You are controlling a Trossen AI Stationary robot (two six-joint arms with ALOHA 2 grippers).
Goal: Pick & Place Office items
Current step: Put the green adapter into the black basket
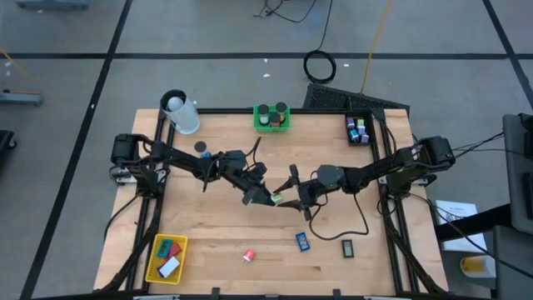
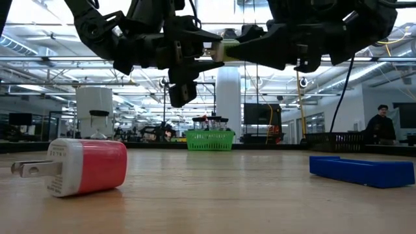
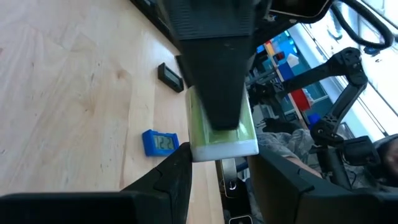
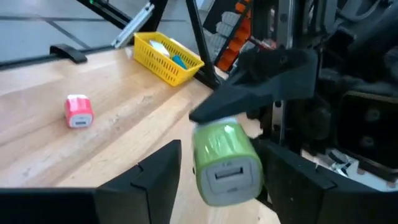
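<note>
Above the middle of the table [image 1: 250,175], the left gripper [image 1: 265,197] is clamped on a green and white charger block [image 4: 225,163], holding it in the air with the block's white end facing the right gripper [image 1: 293,202]. The right gripper meets it from the other side, its two fingers [image 4: 149,177] spread apart on either side of the block and not pressed on it. In the low view the two arms join at the block, high over the wood. On the table below lie a red and white plug block [image 2: 81,166] near the front edge, a blue block [image 1: 302,242] beside it to the right, and a small dark piece [image 1: 347,247] further right. A yellow basket [image 1: 156,254] at the front left corner holds teal, red and white pieces; a green basket [image 1: 271,126] with black cylinders sits at the back edge.
</note>
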